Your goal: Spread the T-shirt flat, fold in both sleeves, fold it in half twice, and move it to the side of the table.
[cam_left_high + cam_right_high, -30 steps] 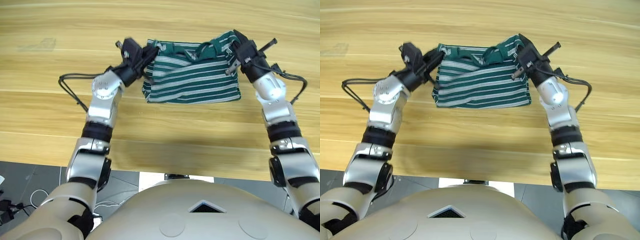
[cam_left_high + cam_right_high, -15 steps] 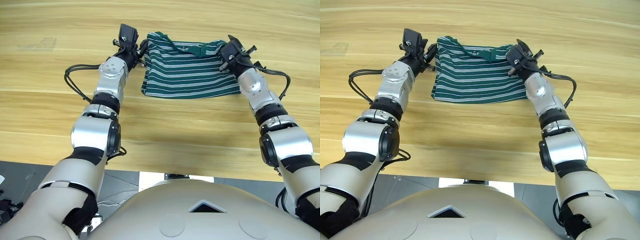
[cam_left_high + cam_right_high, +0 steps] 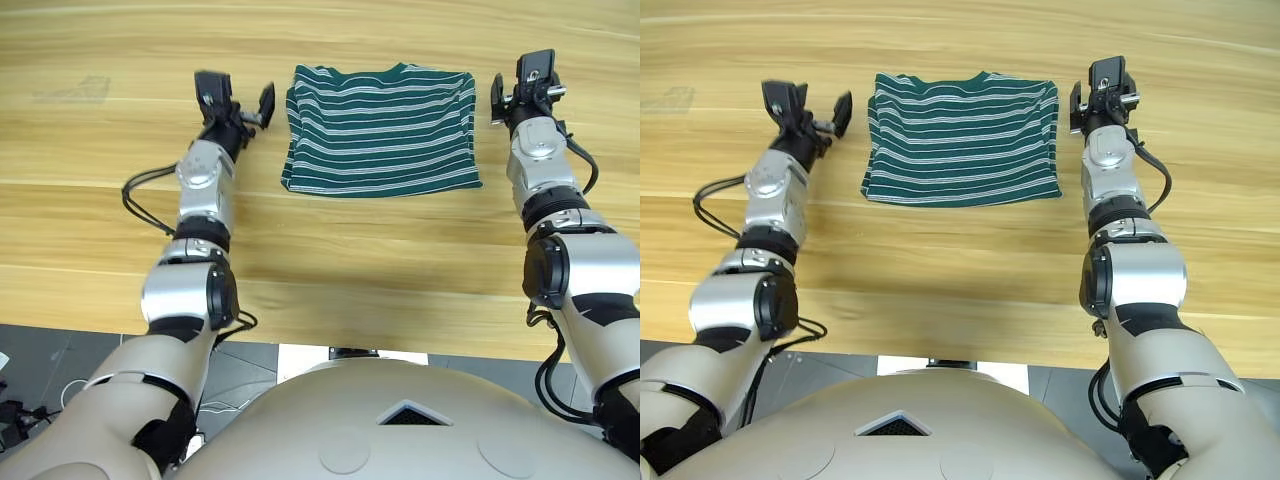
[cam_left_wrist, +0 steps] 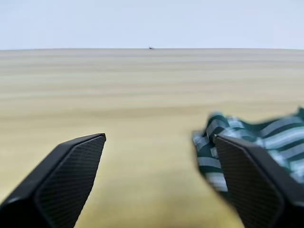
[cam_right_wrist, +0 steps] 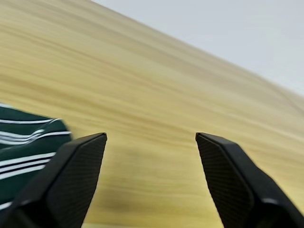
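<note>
Folded striped T-shirt (image 3: 380, 128) flat on wooden table (image 3: 330, 260), left gripper (image 3: 240, 96) at its 9 o'clock, right gripper (image 3: 520, 93) at 3 o'clock, both spread wide, holding nothing.

A light wooden bench (image 3: 400, 270) was observed, its boards running crosswise with long seams and an even grain. A faint greyish mark (image 3: 75, 90) was noted on its far left part. Below the near edge, a dark grey floor (image 3: 60, 345) was seen, with loose cables (image 3: 68, 396) lying on it. Beyond the far edge, a plain pale wall (image 4: 152, 21) was recorded. The lighting was found even.
</note>
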